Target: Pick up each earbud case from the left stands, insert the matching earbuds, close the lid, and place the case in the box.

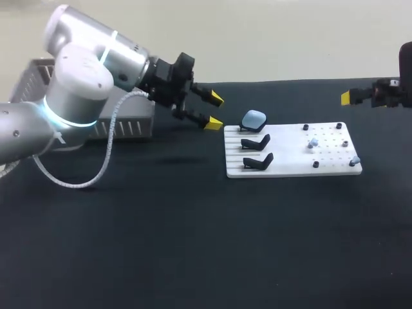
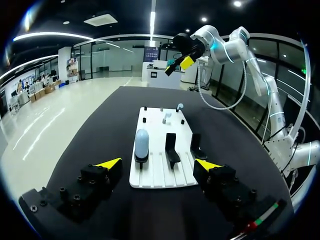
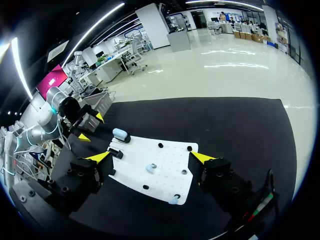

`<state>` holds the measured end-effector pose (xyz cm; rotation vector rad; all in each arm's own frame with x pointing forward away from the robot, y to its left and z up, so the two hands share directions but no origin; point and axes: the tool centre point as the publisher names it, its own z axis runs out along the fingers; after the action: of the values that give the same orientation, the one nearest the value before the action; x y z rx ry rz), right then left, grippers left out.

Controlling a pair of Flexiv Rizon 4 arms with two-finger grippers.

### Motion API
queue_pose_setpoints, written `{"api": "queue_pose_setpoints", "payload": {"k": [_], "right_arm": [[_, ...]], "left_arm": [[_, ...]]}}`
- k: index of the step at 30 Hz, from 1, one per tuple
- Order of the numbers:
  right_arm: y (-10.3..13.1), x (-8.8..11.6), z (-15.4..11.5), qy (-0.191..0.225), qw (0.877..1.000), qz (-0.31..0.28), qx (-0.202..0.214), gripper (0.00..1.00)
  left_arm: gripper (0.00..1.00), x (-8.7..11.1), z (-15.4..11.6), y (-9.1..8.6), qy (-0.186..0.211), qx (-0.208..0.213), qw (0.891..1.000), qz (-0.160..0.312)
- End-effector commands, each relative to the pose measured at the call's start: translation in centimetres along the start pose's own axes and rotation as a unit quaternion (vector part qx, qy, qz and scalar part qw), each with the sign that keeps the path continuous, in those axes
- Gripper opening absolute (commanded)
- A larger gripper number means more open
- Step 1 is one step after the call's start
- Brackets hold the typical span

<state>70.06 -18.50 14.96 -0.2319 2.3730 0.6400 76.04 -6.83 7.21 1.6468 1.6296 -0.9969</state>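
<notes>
Handling of the case (image 1: 253,119) is the main concern. It is seen perched on the rearmost of three black stands (image 1: 256,143) at the left end of a white board (image 1: 290,168); the two nearer stands are bare. The case is judged to be light, rigid and smooth, and its rounded shell could be squeezed out from between narrow fingertips. A hold across its two opposite flanks, low on the body and below the lid seam, is thought safest, so that the lid is not pinched or sprung. A straight lift off the stand would be called for, since the stand cradles it only loosely.

The left hand (image 1: 214,110) is held wide open and empty above the bench (image 1: 193,244), just beside the board's left edge, with its fingers aimed towards the case but touching nothing. The right hand (image 3: 150,157) is likewise spread open and empty, well apart from the board, beyond its right end. Two small pale earbuds (image 1: 313,143) are seen on the pegged right half of the board. The grey box (image 1: 122,129) is placed at the bench's rear left, partly hidden by the left arm.
</notes>
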Motion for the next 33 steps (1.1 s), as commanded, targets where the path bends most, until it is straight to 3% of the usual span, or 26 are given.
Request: {"api": "queue_pose_setpoints", "payload": {"k": [1, 7, 9, 18, 25, 33], "right_arm": [[0.0, 0.0, 0.0, 0.000, 1.000, 0.000, 0.000, 1.00], [0.0, 0.0, 0.0, 0.000, 1.000, 0.000, 0.000, 1.00], [0.0, 0.0, 0.0, 0.000, 1.000, 0.000, 0.000, 1.00], [0.0, 0.0, 0.0, 0.000, 1.000, 0.000, 0.000, 1.00], [0.0, 0.0, 0.0, 0.000, 1.000, 0.000, 0.000, 1.00], [0.0, 0.0, 0.0, 0.000, 1.000, 0.000, 0.000, 1.00]], "left_arm": [[1.00, 0.0, 0.9, 0.5, 0.006, 0.000, 1.000, 0.003], [0.99, 0.3, 1.6, 0.8, 0.009, -0.002, 1.000, 0.004], [0.87, 0.4, 1.8, 0.9, 0.008, -0.003, 1.000, 0.004], [0.82, 0.5, 2.7, 1.3, 0.006, 0.001, 1.000, 0.005], [0.66, 0.9, 3.5, 1.7, 0.007, 0.005, 1.000, 0.000], [0.55, 1.1, 4.2, 2.2, 0.007, 0.009, 1.000, -0.003]]}}
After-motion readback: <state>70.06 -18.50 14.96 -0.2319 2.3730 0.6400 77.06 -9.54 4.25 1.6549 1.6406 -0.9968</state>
